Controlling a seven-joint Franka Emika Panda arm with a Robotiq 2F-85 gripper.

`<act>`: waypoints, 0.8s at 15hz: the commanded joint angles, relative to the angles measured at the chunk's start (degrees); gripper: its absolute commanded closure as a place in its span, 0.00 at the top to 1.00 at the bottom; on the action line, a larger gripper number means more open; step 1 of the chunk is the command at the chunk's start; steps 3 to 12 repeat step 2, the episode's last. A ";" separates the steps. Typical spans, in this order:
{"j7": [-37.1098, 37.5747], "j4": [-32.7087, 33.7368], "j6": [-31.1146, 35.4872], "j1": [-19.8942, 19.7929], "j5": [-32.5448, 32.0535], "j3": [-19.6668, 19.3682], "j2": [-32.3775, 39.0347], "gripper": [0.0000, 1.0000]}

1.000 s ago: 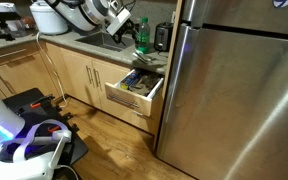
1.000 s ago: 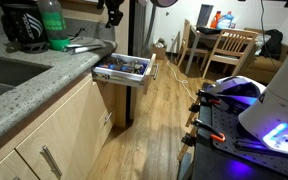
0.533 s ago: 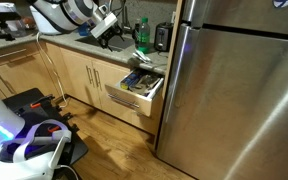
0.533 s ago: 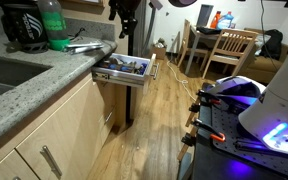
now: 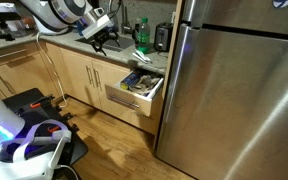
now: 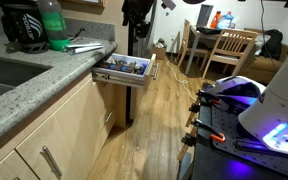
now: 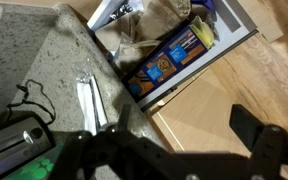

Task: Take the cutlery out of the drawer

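The drawer (image 5: 132, 97) with its light wood front stands pulled open under the counter; it also shows in an exterior view (image 6: 122, 77) and in the wrist view (image 7: 216, 52). Inside lies a jumble with bluish parts (image 5: 139, 80) (image 6: 124, 67), including a blue packet (image 7: 170, 58); single utensils there are hard to tell apart. A few silvery cutlery pieces (image 7: 88, 100) lie on the granite counter beside the drawer, seen in an exterior view (image 6: 82, 46) too. My gripper (image 5: 101, 31) (image 6: 136, 10) (image 7: 169, 150) hangs above the counter edge, open and empty.
A large steel fridge (image 5: 234, 90) stands right next to the drawer. A green bottle (image 5: 142, 38) (image 6: 52, 28) and a dark appliance (image 6: 22, 30) stand on the counter. A sink (image 6: 2, 75), a dining table with chairs (image 6: 224, 50) and wooden floor (image 6: 159, 120) are around.
My arm has swung away from the green bottle, along the counter and out over its edge. The gripper stays empty. The drawer has not moved.
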 commanded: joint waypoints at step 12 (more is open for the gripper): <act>-0.41 0.01 -0.01 -2.03 0.48 1.99 0.37 1.00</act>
